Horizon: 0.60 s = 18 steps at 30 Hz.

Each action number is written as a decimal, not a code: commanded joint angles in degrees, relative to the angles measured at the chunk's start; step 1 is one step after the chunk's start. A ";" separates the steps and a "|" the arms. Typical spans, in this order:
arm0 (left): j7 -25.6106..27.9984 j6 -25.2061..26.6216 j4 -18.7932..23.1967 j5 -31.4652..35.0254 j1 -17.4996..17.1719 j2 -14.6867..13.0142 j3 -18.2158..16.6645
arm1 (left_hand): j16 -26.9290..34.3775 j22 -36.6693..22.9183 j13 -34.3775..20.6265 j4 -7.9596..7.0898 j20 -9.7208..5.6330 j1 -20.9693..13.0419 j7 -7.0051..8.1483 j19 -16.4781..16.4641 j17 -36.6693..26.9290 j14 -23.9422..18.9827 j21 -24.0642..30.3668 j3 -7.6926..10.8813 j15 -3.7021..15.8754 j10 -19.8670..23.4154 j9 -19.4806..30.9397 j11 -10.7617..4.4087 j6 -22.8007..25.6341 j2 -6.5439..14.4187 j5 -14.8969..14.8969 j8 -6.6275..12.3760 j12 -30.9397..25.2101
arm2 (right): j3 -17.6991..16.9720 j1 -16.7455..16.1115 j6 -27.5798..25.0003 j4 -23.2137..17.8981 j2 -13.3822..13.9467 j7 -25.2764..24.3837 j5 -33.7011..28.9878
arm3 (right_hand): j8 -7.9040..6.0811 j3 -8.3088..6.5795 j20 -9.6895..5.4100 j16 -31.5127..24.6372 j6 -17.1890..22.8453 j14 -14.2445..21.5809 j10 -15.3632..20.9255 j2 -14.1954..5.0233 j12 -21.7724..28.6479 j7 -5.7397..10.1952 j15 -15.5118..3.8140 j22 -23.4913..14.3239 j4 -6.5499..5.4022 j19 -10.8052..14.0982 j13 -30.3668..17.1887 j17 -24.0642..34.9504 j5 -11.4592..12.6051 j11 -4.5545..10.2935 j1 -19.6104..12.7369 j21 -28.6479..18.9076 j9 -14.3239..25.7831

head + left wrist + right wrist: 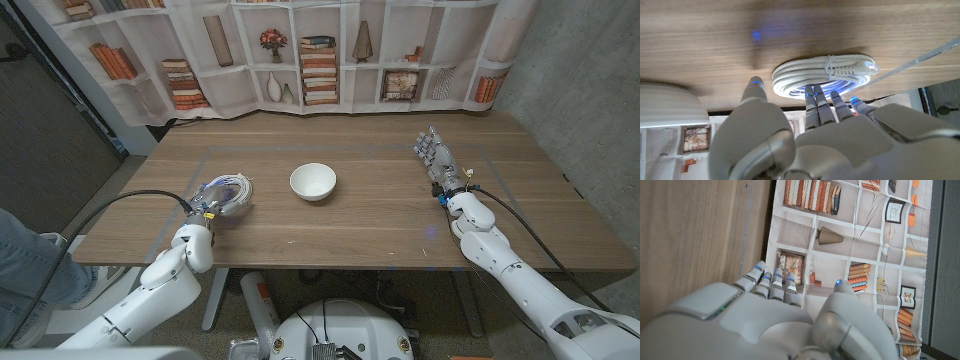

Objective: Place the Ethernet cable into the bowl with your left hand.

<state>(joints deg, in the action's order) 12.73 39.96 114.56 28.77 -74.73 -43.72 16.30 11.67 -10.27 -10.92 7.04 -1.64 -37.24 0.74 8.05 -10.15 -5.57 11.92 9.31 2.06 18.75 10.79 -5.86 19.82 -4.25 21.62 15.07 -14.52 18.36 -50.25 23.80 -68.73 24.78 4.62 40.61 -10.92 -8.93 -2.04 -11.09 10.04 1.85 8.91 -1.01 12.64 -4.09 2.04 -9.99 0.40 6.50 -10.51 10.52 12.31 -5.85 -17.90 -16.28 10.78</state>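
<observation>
A coiled white Ethernet cable (230,191) lies on the wooden table, left of a white bowl (313,182) that stands empty near the middle. My left hand (203,210) is just left of the coil, fingers reaching onto its near side. In the left wrist view the fingertips (820,95) sit at the rim of the cable (826,74), the thumb stands apart beside it, and nothing is gripped. The bowl (665,102) shows at that picture's edge. My right hand (436,160) stands on the right of the table, fingers straight and spread, holding nothing; its palm (765,317) shows in the right wrist view.
A curtain printed with bookshelves (320,60) hangs behind the table's far edge. A person's leg in jeans (20,262) is at the lower left, off the table. A black cable (110,205) runs from my left arm over the table's left corner.
</observation>
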 commanded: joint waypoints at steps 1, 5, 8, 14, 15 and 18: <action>-2.02 1.46 -0.58 -0.22 2.12 -0.85 2.17 | 0.36 -0.21 -0.18 0.36 -0.01 -1.28 0.46 -0.48 -0.08 -1.39 0.21 -0.12 1.23 2.47 0.17 -0.93 1.83 0.19 0.36 0.67 -0.53 | 0.03 0.45 0.14 0.74 -0.44 0.26 0.16 | -0.45 -0.03 -1.15 0.16 0.43 0.22 0.50 -0.63 0.14 0.20 0.11 -0.35 0.36 0.76 -0.31 0.14 -0.13 -0.09 0.04 0.22 0.12; -1.91 2.09 -0.60 -0.04 2.46 -0.79 2.70 | 0.64 -0.21 -0.16 0.48 -0.32 -2.21 1.17 -1.45 -0.06 -2.88 0.46 -0.03 1.84 4.65 0.14 -1.23 4.06 0.53 0.51 1.09 -0.71 | 0.13 0.64 0.33 1.05 -0.41 0.54 -0.02 | -0.45 -0.03 -1.15 0.16 0.43 0.26 0.51 -0.65 0.14 0.24 0.07 -0.35 0.38 0.78 -0.31 0.14 -0.13 -0.15 0.04 0.30 0.12; -1.60 2.44 -0.62 0.16 2.64 -0.66 3.06 | 0.75 -0.15 -0.12 0.98 -0.84 -4.67 2.12 -2.89 0.00 -4.84 0.65 0.44 2.90 8.68 0.08 -3.17 8.37 1.26 0.84 2.02 -0.91 | 0.02 0.64 0.04 0.96 -0.52 0.57 0.34 | -0.44 -0.02 -1.15 0.16 0.41 0.28 0.50 -0.65 0.13 0.28 0.10 -0.35 0.40 0.79 -0.31 0.14 -0.13 -0.01 0.05 0.35 0.12; -1.85 4.00 -0.63 1.01 3.51 -0.57 4.42 | 1.13 -0.11 -0.09 1.65 -1.33 -8.94 3.53 -5.39 0.07 -8.89 0.97 1.54 4.58 14.89 -0.03 -4.57 14.37 2.41 1.09 3.35 -1.11 | 0.06 0.91 0.49 1.67 -0.79 1.21 0.43 | -0.42 0.01 -1.14 0.17 0.38 0.28 0.47 -0.66 0.11 0.25 0.11 -0.36 0.42 0.83 -0.31 0.15 -0.14 -0.04 0.07 0.43 0.12; -1.68 4.12 -0.70 1.16 3.63 -0.48 4.60 | 1.21 -0.11 -0.08 1.78 -1.50 -10.16 3.85 -6.06 0.07 -9.86 1.07 2.02 4.65 15.60 -0.05 -4.98 16.14 2.97 1.13 3.81 -0.83 | 0.06 0.91 0.48 1.69 -0.79 1.27 0.47 | -0.42 0.01 -1.14 0.17 0.39 0.28 0.45 -0.66 0.10 0.25 0.10 -0.36 0.43 0.84 -0.31 0.15 -0.14 -0.04 0.07 0.46 0.12; -1.59 4.35 -0.69 1.29 3.86 -0.42 4.87 | 1.07 -0.11 -0.07 2.15 -1.60 -14.01 4.19 -7.35 0.12 -12.10 1.06 3.57 5.38 19.73 -0.14 -4.79 19.64 4.47 0.96 4.41 -0.74 | 0.02 0.89 0.59 1.81 -0.84 1.41 0.54 | -0.42 0.02 -1.14 0.19 0.40 0.26 0.46 -0.67 0.09 0.21 0.14 -0.36 0.44 0.85 -0.31 0.15 -0.14 -0.04 0.07 0.50 0.12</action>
<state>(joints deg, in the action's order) 11.38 42.57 114.07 29.33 -72.03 -44.41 19.32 12.53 -10.26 -10.72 8.95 -1.92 -47.79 4.45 1.80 -9.99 -15.79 12.53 11.44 2.29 33.60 10.39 -9.03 36.38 -1.40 22.43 18.72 -15.31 18.42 -49.59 24.07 -67.58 24.24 5.36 40.77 -10.92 -8.69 -2.37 -11.09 10.04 1.85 8.90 -1.30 12.64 -4.09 2.04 -10.28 0.64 6.82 -10.51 10.52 12.31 -5.85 -17.60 -15.84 10.78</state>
